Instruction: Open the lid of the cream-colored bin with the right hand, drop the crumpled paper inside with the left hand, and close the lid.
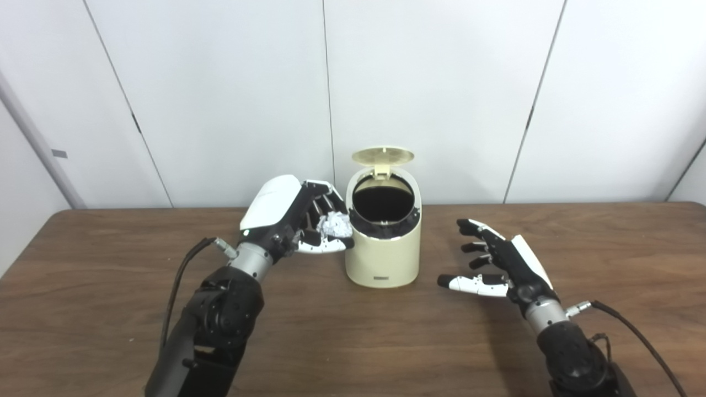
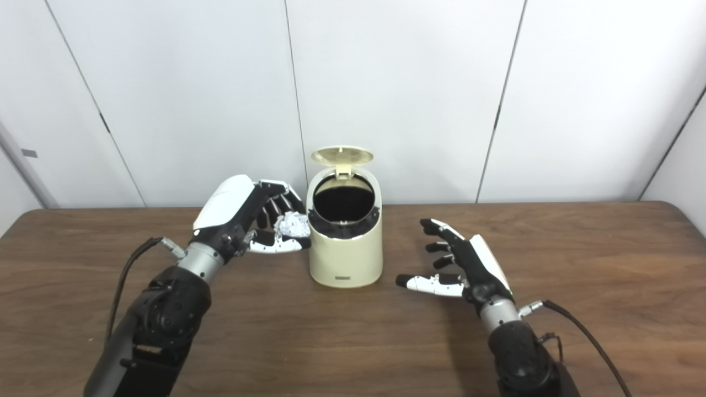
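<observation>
Right hand point(image 1: 499, 262) waits empty, fingers spread | left hand point(image 1: 300, 218) clasps crumpled paper point(image 1: 334, 224) beside cream-colored bin point(image 1: 383, 253), lid point(image 1: 383, 155) up | advice: carry paper over the mouth before releasing.

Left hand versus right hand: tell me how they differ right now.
The left hand is shut on the crumpled paper; the right hand is open and holds nothing. The left hand is beside the bin's rim; the right hand is apart from the bin. Both have black fingers and white shells.

Two head cameras (set side by side) look down and forward – both sharing the table point(image 1: 353, 342) and wall.
</observation>
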